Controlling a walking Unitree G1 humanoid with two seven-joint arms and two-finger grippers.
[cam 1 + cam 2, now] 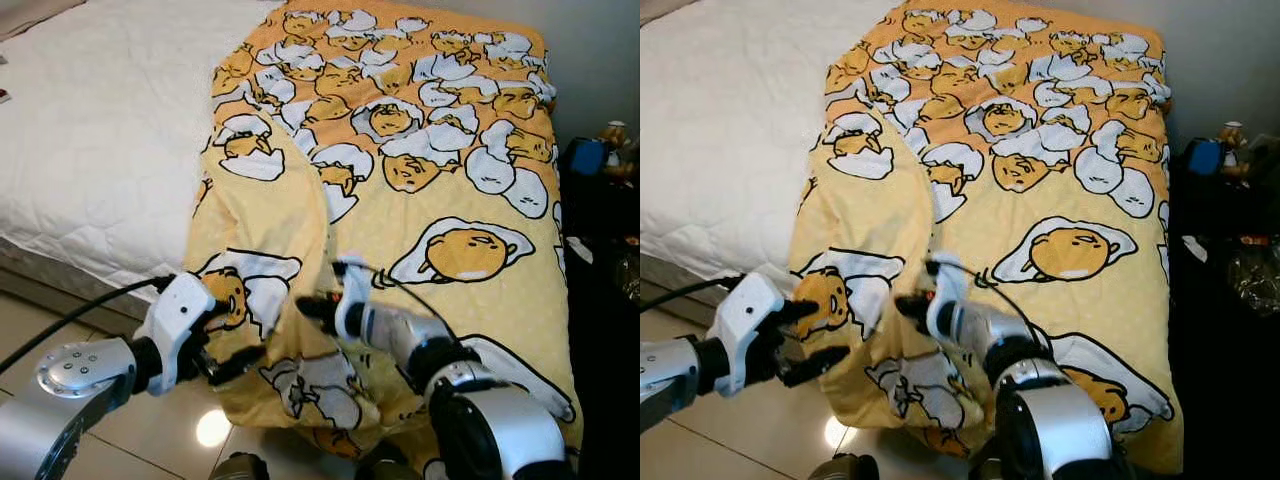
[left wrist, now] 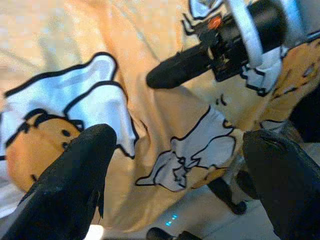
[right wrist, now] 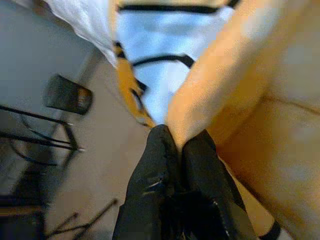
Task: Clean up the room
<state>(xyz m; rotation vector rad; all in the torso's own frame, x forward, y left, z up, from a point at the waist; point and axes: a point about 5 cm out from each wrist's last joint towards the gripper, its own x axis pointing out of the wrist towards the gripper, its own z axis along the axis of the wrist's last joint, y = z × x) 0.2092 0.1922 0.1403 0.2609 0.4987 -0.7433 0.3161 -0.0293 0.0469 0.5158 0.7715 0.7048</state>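
Straightening the blanket [image 1: 420,180] over the bed [image 1: 90,150], still only part done. Left gripper [image 1: 225,340] at the hanging near edge, fingers [image 2: 70,185] spread wide and grasping nothing. Right gripper [image 1: 312,306] just beside it, fingers [image 3: 165,170] clenched on a pinched fold of the blanket. Blanket covering the right half of the bed, rucked into a long ridge down its left side (near corner drooping toward the floor [image 1: 150,430]). Left to do, probably: flattening the ridge and squaring that edge. White quilted mattress bare on the left, pale glossy tiles below, dark cluttered stand [image 1: 600,200] at far right.
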